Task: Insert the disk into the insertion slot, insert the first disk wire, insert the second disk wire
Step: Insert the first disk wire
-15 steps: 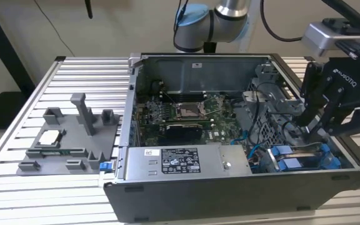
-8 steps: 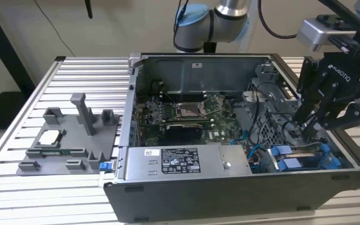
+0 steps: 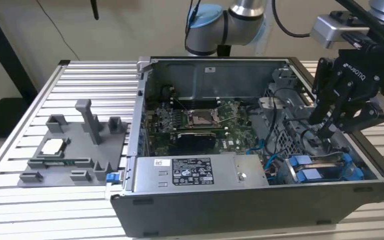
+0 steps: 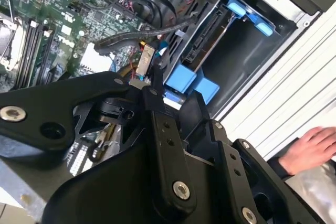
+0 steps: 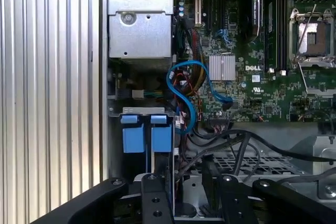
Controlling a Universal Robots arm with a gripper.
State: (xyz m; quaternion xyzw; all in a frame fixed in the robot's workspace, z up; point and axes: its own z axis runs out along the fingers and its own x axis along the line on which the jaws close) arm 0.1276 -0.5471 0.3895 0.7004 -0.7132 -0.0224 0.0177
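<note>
The insertion slot (image 3: 360,174) is the bay at the open case's front corner on the exterior view's right. Between its blue parts shows a silver-grey strip, the disk (image 3: 327,161), lying in the bay. The carrier's two blue tabs (image 5: 147,136) (image 4: 191,83) stand at the bay's end. My black gripper (image 3: 335,131) (image 4: 140,80) (image 5: 187,182) hangs just above the bay's inner end, open by a narrow gap, holding nothing. A blue wire (image 5: 184,93) loops nearby, its black plug (image 5: 227,103) lying loose over the motherboard. Black wires (image 5: 231,148) run under the gripper.
A grey power supply (image 3: 192,172) (image 5: 140,24) fills the case's front, beside the bay. The motherboard (image 3: 199,120) lies behind it. A grey fixture (image 3: 72,150) sits on the slatted table at the exterior view's left. A person's hand (image 4: 310,148) rests outside the case.
</note>
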